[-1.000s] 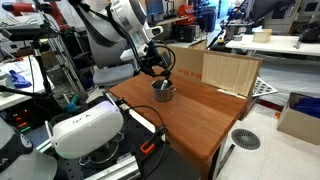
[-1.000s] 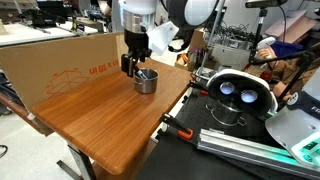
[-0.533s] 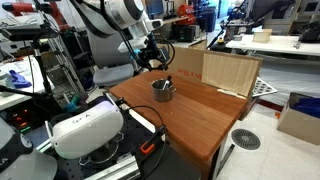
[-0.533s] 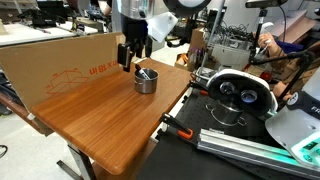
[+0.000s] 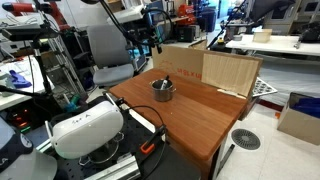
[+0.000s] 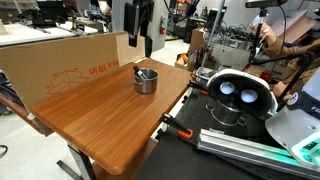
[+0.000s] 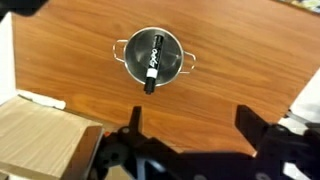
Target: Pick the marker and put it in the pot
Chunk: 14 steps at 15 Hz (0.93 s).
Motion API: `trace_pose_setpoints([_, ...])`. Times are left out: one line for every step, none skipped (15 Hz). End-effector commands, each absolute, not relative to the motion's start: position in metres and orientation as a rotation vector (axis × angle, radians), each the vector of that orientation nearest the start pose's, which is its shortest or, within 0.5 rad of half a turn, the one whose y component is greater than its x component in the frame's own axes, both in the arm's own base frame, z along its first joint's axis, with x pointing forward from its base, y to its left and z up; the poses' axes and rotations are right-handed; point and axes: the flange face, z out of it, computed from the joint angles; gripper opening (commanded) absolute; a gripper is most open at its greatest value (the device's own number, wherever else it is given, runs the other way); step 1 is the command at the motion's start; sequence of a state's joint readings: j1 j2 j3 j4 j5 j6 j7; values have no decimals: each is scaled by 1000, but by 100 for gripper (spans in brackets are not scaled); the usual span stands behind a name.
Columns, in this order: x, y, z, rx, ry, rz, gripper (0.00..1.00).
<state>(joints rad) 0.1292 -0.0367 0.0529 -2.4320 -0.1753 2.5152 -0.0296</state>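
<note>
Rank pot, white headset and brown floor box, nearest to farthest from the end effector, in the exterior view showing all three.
In an exterior view, from the end effector:
1. pot, just below it.
2. white headset, left foreground.
3. brown floor box, far right.

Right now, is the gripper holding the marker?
No. In the wrist view the marker lies in the pot, and the gripper is open and empty above it.

Black marker (image 7: 152,64) lies inside steel pot (image 7: 128,60).
</note>
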Motion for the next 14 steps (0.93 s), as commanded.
trace_pose_setpoints([481, 89, 341, -3181, -566, -184, 100])
trace_pose_setpoints([479, 87, 351, -3175, -571, -168, 100])
trace_pose_setpoints([476, 87, 355, -3173, -575, -158, 100])
trace_pose_setpoints([476, 86, 355, -3173, -576, -153, 100])
trace_pose_setpoints([475, 86, 353, -3173, -576, -147, 100])
trace_pose_setpoints([475, 86, 352, -3173, -576, -144, 100])
trace_pose_setpoints([475, 86, 352, -3173, -576, -144, 100])
trace_pose_setpoints([475, 86, 352, -3173, -576, -143, 100])
trace_pose_setpoints([475, 86, 352, -3173, -577, -143, 100])
trace_pose_setpoints([475, 86, 352, -3173, -577, -143, 100])
trace_pose_setpoints([475, 86, 352, -3173, -577, -143, 100])
trace_pose_setpoints([475, 86, 352, -3173, -577, -143, 100])
trace_pose_setpoints([475, 86, 352, -3173, -577, -143, 100])
trace_pose_setpoints([475, 86, 352, -3173, -577, -143, 100])
